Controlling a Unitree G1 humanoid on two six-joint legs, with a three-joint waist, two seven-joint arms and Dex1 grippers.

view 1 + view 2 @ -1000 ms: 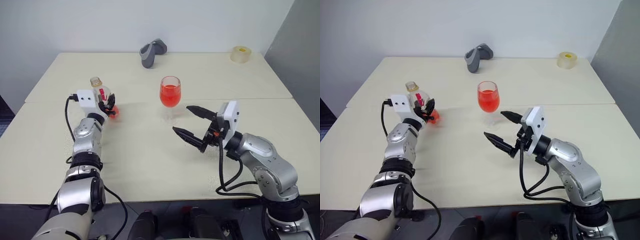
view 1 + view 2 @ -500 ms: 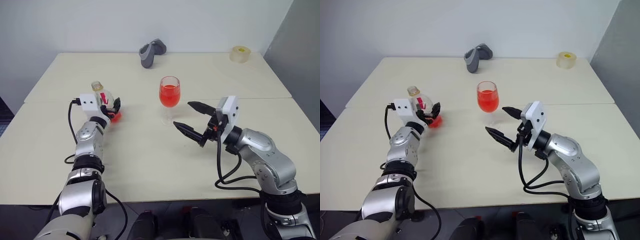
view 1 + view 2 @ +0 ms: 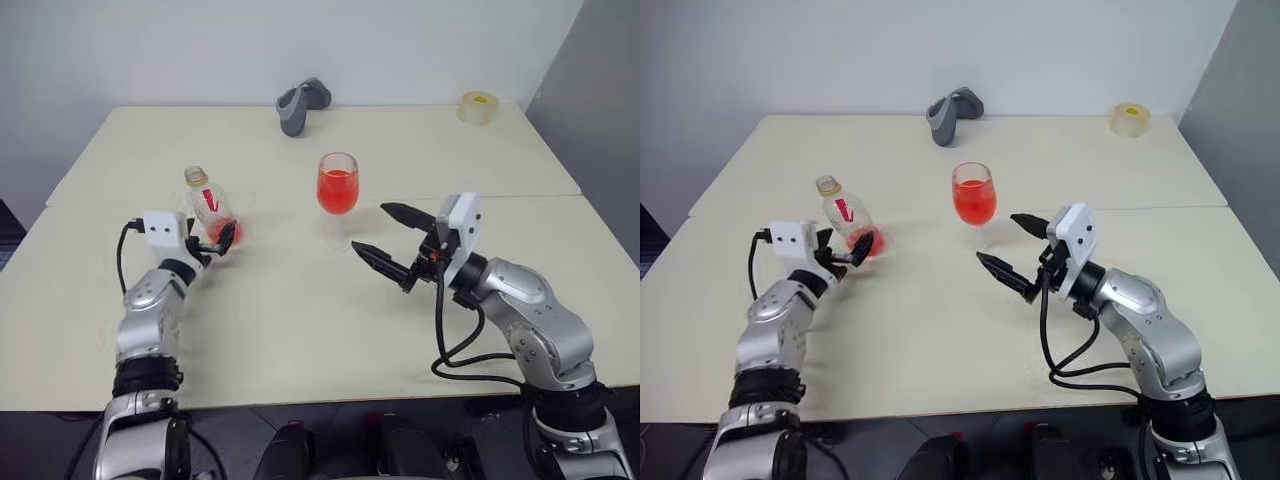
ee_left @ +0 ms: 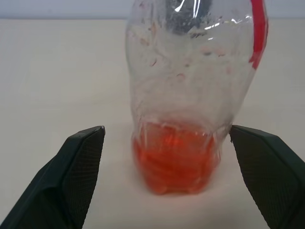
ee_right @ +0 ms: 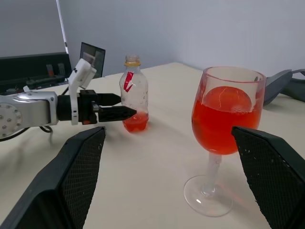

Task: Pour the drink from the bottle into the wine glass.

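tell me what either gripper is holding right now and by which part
Nothing. The left gripper stands open around the small clear plastic bottle's base; the right gripper is open.

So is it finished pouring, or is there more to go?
Pouring looks done: the glass holds most of the drink, and the bottle stands upright on the table with just a little red at its bottom. The left gripper is open beside the bottle; the right gripper is open near the glass. Nothing obvious remains.
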